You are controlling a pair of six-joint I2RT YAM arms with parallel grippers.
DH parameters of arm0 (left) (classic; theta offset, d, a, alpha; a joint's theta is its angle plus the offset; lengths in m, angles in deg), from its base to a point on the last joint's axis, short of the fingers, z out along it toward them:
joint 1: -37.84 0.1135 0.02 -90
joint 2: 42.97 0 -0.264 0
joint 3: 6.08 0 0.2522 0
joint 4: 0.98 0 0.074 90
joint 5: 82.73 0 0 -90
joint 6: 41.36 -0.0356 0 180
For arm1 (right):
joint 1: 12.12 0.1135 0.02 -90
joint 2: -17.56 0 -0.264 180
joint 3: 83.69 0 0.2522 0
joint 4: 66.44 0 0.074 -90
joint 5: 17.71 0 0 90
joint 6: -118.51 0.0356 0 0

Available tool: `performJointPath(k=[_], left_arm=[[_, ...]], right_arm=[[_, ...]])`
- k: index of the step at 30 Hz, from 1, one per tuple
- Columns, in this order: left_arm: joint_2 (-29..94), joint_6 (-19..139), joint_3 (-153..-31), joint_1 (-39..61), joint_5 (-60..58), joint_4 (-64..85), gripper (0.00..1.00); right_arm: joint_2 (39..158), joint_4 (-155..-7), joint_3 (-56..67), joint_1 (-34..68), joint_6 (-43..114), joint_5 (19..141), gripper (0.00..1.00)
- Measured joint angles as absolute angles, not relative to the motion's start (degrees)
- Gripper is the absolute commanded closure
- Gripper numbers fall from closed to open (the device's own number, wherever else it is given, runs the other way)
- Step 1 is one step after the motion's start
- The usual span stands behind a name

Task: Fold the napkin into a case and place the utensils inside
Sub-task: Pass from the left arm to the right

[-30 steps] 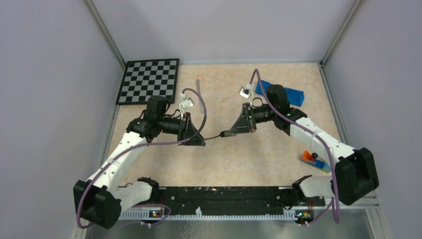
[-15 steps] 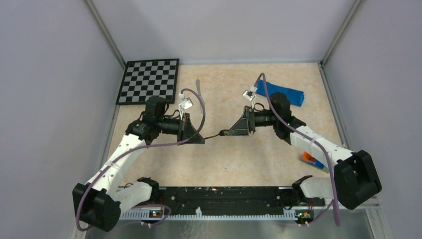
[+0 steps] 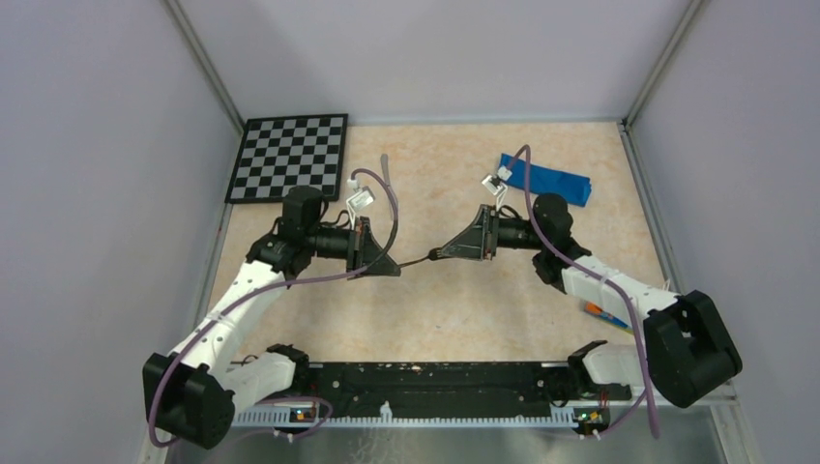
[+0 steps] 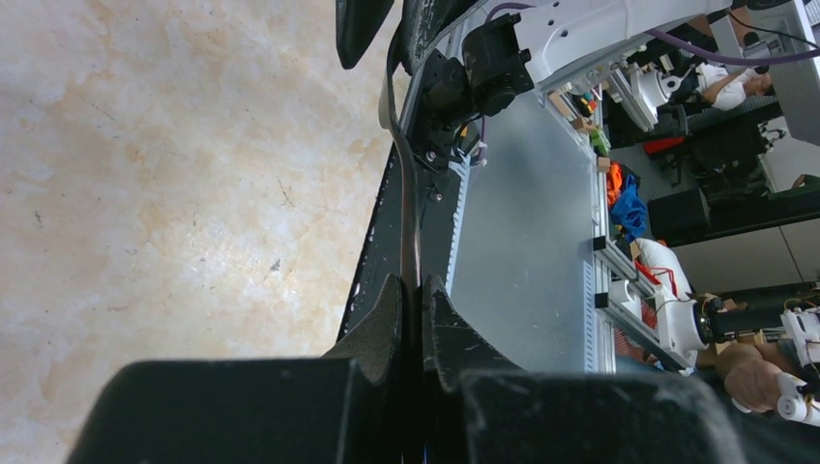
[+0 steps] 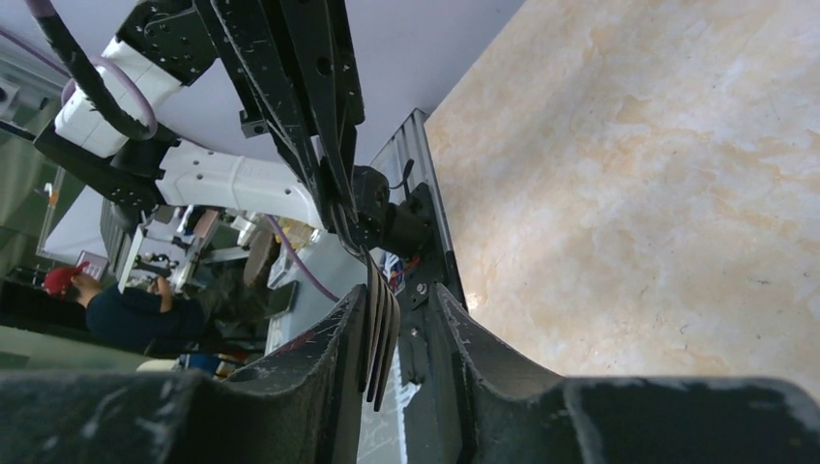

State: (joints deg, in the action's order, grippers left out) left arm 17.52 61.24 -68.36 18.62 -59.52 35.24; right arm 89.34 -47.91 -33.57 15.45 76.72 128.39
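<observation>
The thin dark fork [image 3: 422, 259] hangs in the air between my two grippers above the table's middle. My left gripper [image 3: 390, 268] is shut on its handle, as the left wrist view [image 4: 414, 282] shows. My right gripper [image 3: 451, 250] is open around the tines; in the right wrist view the fork [image 5: 380, 329] lies against one finger, with a gap to the other, between the gripper's [image 5: 398, 324] jaws. The bright blue napkin [image 3: 544, 179] lies as a narrow folded strip at the back right. The pale grey knife [image 3: 387, 171] lies on the table near the back.
A black-and-white checkerboard [image 3: 290, 155] lies at the back left. A small orange and blue object [image 3: 604, 311] sits near the right edge beside the right arm. A black rail [image 3: 435, 375] runs along the near edge. Grey walls enclose the table.
My right arm's wrist has swung right and lower, uncovering the blue napkin, while its jaws stay at the fork's tines. The left gripper still holds the handle in about the same place.
</observation>
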Motion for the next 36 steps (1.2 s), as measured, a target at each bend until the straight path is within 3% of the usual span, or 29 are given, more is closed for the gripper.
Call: performJointPath(k=[4, 9, 16, 20, 21, 22, 25, 26, 29, 32, 36], left_arm=[[17.69, 64.78, -66.89, 18.64, -60.08, 31.5, 1.0], [17.69, 69.26, -64.44, 18.64, -60.89, 26.58, 1.0], [17.69, 72.63, -64.2, 18.64, -60.91, 22.89, 1.0], [17.67, 74.68, -63.35, 18.64, -60.94, 20.79, 1.0], [17.67, 75.14, -63.09, 18.64, -60.96, 20.22, 1.0], [17.67, 75.69, -62.83, 18.64, -61.02, 19.57, 1.0], [17.67, 77.59, -62.37, 18.66, -61.15, 18.37, 0.98], [17.67, 78.4, -62.37, 18.7, -61.0, 17.95, 0.88], [17.67, 79.6, -62.37, 18.72, -58.27, 17.21, 0.45], [18.22, 80.76, -62.87, 18.66, -50.6, 17.51, 0.19], [22.81, 83.47, -63.28, 18.66, -39.8, 14.48, 0.15]], right_arm=[[89.3, -41.46, -35.95, 15.45, 79.69, 126.66, 0.75], [89.3, -34.32, -39.01, 15.49, 83.34, 123.93, 0.67], [89.28, -28.74, -41.55, 15.49, 85.9, 120.98, 0.68], [89.15, -26.14, -42.68, 16.04, 87.1, 119.78, 0.75], [89.17, -25.73, -42.79, 16.32, 87.21, 119.41, 0.8], [89.15, -25.25, -42.92, 16.74, 87.28, 118.99, 0.96], [89.21, -24.13, -42.95, 17.85, 87.04, 117.46, 1.0], [89.34, -24.04, -42.97, 17.9, 86.73, 116.74, 1.0], [89.41, -23.74, -43.73, 17.7, 85.48, 113.66, 1.0], [87.88, -30.19, -44.41, 13.75, 81.75, 111.52, 1.0], [86.81, -48.39, -37.61, 1.68, 70.75, 110.84, 1.0]])
